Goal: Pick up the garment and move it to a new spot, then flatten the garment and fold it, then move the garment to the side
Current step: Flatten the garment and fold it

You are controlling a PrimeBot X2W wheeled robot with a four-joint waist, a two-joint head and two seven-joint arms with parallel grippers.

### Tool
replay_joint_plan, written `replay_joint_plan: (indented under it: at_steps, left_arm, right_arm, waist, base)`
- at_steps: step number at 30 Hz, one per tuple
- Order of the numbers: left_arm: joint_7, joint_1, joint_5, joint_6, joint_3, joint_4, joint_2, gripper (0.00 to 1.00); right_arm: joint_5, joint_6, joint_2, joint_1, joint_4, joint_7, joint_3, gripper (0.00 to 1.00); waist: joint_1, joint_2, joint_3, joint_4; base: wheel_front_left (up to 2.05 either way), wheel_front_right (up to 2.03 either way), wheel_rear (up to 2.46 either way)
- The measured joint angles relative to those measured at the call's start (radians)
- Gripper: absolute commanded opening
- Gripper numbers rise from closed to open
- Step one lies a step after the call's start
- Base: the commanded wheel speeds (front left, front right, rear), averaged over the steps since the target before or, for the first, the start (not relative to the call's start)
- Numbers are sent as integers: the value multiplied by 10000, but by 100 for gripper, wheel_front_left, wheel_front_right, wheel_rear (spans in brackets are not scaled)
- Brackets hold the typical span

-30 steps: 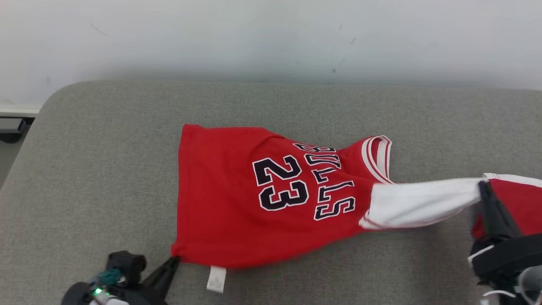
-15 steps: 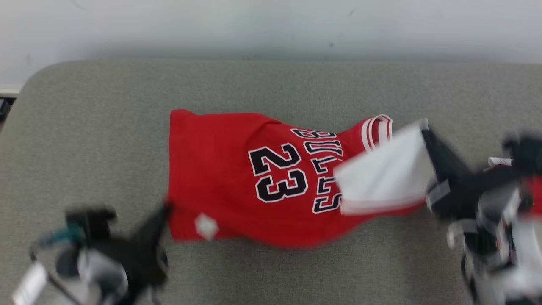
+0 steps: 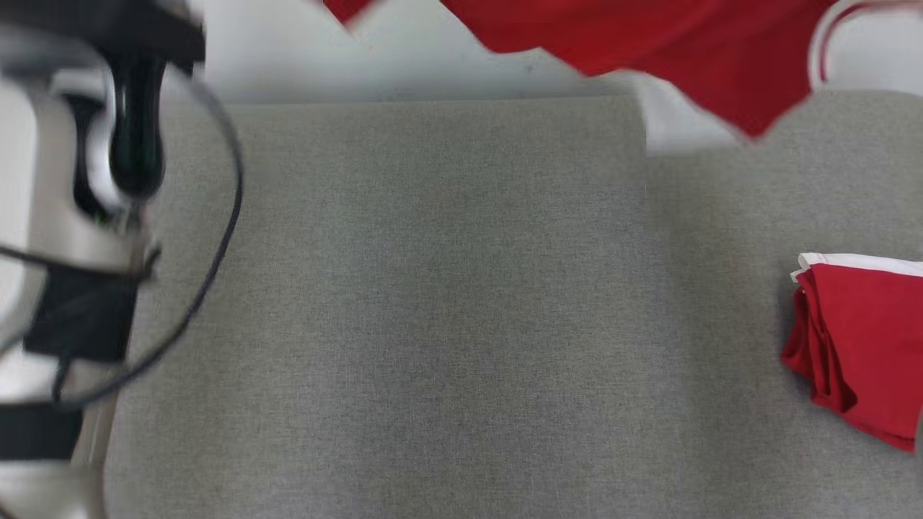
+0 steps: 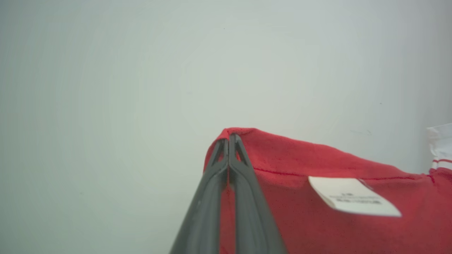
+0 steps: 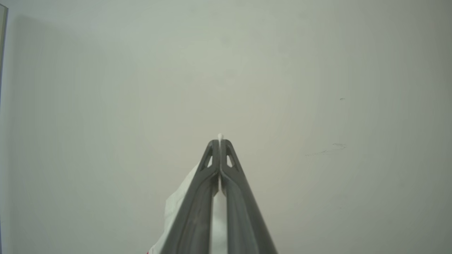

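High at 12 to 1 o'clock, jersey (image 3: 649, 50) now lifted clear of the bench (image 3: 433, 324) where it lay a second ago, left jaws closed on its red hem corner, right jaws closed on its white cloth

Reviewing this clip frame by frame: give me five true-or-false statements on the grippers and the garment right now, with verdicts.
1. The left gripper is shut on a corner of the red garment. True.
2. The garment lies flat on the cushion. False: it hangs in the air above the grey cushion, at the top of the head view.
3. The right gripper is open and empty. False: the right gripper is shut on white fabric.
4. A folded red cloth lies on the cushion at the head view's right edge. True.
5. A white label shows on the garment near the left gripper. True.
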Motion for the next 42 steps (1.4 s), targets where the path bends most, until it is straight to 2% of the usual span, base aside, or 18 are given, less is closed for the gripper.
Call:
replay_joint_plan:
  at_steps: [3,5,8,10,17,22,29,35,37,42]
  left_arm:
    - [-10,1466,326,0,-362,384,514,0]
    - [31,2875,357,-15,-813,991,568,0]
    - [77,4677,351,-251,-1427,1822,600,0]
    - [77,5379,343,-370,-1701,2109,616,0]
    - [-299,6164,207,-359,-1588,2941,583,0]
    - [-600,7022,52,-334,-1392,3026,652,0]
    - [-823,8172,-305,-378,-1386,3003,627,0]
    - [-899,9013,-570,-376,-1354,2982,504,0]
    - [-936,9373,-625,-366,-1289,2857,491,0]
    - [-1024,9617,-717,-349,-1145,2767,495,0]
  right_arm:
    - [-84,518,-205,1869,146,435,472,0]
    - [2,740,-261,3695,579,936,686,0]
    - [144,809,-301,5958,957,1327,932,0]
    - [288,811,-293,6745,1030,1444,972,0]
    - [418,867,-316,7531,1218,1563,1225,0]
    - [343,901,-596,8237,665,1551,1319,0]
    - [63,892,-765,10327,-167,1492,1419,0]
    - [58,665,-754,11710,-677,1779,1425,0]
    - [105,485,-658,12452,-1189,2008,1467,0]
    - [132,282,-660,12980,-1835,2520,1586,0]
  waist:
    - [4,2,122,-30]
    - [12,9,245,-48]
    - [9,7,421,-72]
    - [5,5,526,-91]
    - [6,5,468,-199]
    - [7,5,27,-252]
    - [5,4,-740,-224]
    - [5,4,-1257,-164]
    - [5,3,-1493,-127]
    - [5,3,-1682,-147]
  base:
    - [0,0,0]
    - [0,0,0]
    - [0,0,0]
    - [0,0,0]
    - [0,0,0]
    - [0,0,0]
    - [0,0,0]
    - [0,0,0]
    - [0,0,0]
    - [0,0,0]
